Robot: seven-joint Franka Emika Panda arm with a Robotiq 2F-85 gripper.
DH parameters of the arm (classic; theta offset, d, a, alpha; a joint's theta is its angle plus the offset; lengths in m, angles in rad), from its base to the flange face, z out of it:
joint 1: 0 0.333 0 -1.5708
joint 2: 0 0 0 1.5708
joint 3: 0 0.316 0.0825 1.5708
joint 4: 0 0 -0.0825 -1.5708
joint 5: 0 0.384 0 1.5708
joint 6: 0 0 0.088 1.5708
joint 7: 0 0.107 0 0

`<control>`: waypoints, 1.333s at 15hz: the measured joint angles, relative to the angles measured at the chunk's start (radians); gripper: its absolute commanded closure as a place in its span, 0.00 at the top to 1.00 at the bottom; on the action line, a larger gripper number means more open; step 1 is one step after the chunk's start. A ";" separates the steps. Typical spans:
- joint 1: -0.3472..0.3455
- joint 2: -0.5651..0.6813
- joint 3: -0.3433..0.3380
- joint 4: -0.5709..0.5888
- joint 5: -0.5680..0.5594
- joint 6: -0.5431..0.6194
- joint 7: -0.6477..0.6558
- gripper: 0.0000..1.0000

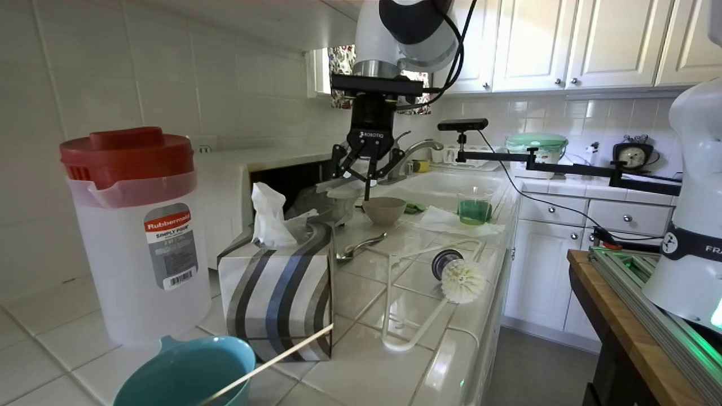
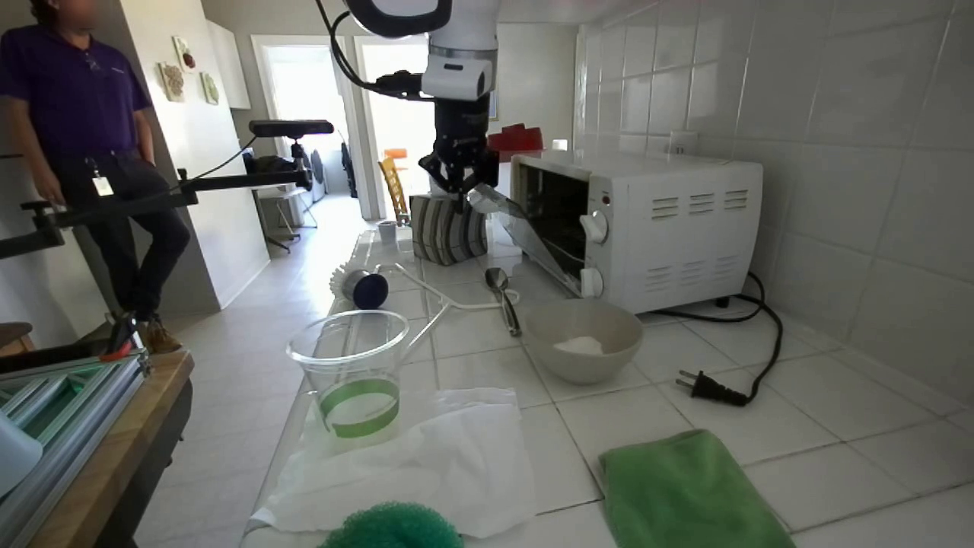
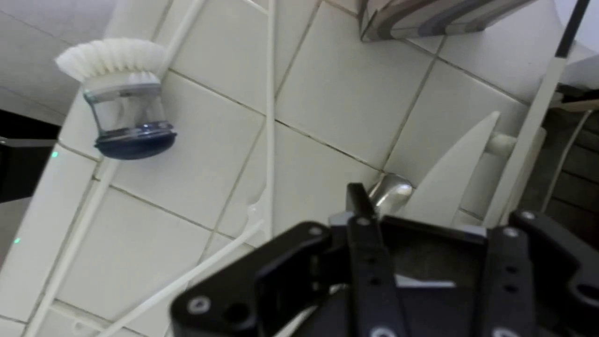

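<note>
My gripper (image 1: 368, 194) hangs above the tiled counter, its fingers (image 3: 359, 199) together with nothing visible between them. In an exterior view the gripper (image 2: 461, 199) appears close beside the upper edge of the lowered oven door (image 2: 525, 228); whether they touch I cannot tell. The white toaster oven (image 2: 677, 236) stands against the wall. Beyond the fingertips in the wrist view lies a silver spoon (image 3: 390, 189), partly hidden. A beige bowl (image 2: 609, 350) holds something white. A round dish brush (image 3: 131, 112) lies across a white wire frame (image 3: 270, 117). A striped tissue box (image 1: 282, 293) stands nearby.
A clear cup with a green band (image 2: 358, 411) stands on a paper towel (image 2: 449, 472). A green cloth (image 2: 685, 487) lies near the power plug (image 2: 715, 388). A red-lidded pitcher (image 1: 135, 242) and teal cup (image 1: 169, 372) stand together. A person (image 2: 84, 114) leans beside the wall.
</note>
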 measured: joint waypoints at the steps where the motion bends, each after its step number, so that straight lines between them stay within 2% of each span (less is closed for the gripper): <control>1: 0.000 0.004 0.000 0.002 0.000 -0.025 -0.001 0.00; 8: 0.000 0.043 -0.007 0.039 0.000 -0.146 -0.001 0.00; 20: 0.011 0.122 -0.008 0.109 -0.002 -0.232 -0.001 0.00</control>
